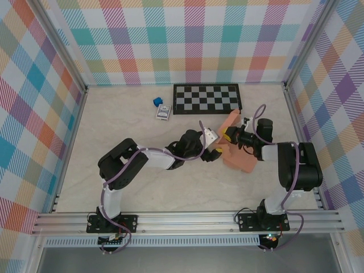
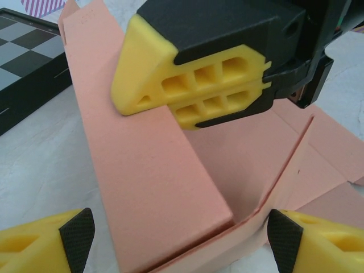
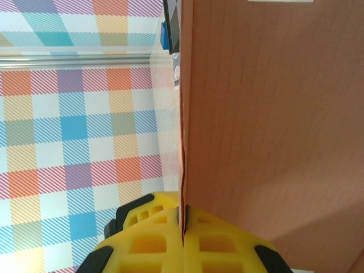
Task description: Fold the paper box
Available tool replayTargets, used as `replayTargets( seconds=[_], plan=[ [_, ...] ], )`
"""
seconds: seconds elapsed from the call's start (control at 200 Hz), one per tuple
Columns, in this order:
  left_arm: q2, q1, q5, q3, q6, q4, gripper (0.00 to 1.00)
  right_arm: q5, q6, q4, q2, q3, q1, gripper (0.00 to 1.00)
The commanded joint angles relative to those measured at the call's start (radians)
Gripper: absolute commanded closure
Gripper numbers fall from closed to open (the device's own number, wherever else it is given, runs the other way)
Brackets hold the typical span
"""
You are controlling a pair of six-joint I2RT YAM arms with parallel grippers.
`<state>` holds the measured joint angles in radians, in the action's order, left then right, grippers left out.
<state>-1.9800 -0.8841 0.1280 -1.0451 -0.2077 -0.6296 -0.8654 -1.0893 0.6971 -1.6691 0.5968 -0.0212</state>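
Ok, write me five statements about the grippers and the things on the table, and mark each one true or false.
1. The right gripper is shut on an edge of the paper box. True.
2. The left gripper is clamped shut. False: its fingers are spread open, near the box's lower fold.
3. The blue cube sits on the checkerboard. False: it sits on the table, left of the board.
4. The card pack lies close to the blue cube. True.
5. The paper box lies wholly flat. False: one panel is lifted, pinched by the right gripper.
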Motion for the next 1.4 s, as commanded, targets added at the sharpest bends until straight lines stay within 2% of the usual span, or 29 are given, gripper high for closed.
replayTargets(
  seconds=[0.0,0.195,0.455,0.74,0.915,1.05,1.155,1.28,1.395],
  plan=[
    [-0.032,-0.049,-0.039,-0.04,0.052,-0.04,0.18,0.041,-0.009,0.038,0.029,-0.03,-0.003,0.98],
    [-0.073,-0.087,-0.126,-0.06,0.141,-0.039,0.18,0.087,-0.043,0.095,0.05,-0.065,-0.003,0.97],
    [-0.089,-0.087,-0.263,-0.093,0.235,-0.01,0.19,0.141,-0.061,0.137,0.095,-0.109,-0.005,0.97],
    [-0.138,-0.087,-0.326,-0.138,0.31,-0.002,0.25,0.213,-0.091,0.165,0.128,-0.141,-0.024,0.97],
    [-0.17,-0.087,-0.396,-0.164,0.28,-0.005,0.33,0.284,-0.106,0.18,0.161,-0.171,-0.051,0.97],
    [-0.191,-0.085,-0.436,-0.171,0.204,-0.03,0.4,0.308,-0.103,0.158,0.175,-0.181,-0.059,0.96],
    [-0.192,-0.077,-0.44,-0.16,0.195,-0.039,0.41,0.306,-0.1,0.133,0.176,-0.184,-0.06,0.89],
    [-0.179,-0.069,-0.448,-0.144,0.197,-0.035,0.44,0.309,-0.091,0.107,0.183,-0.19,-0.06,0.87],
    [-0.171,-0.064,-0.497,-0.156,0.199,0.024,0.48,0.31,-0.086,0.082,0.198,-0.193,-0.06,0.81]
  ],
)
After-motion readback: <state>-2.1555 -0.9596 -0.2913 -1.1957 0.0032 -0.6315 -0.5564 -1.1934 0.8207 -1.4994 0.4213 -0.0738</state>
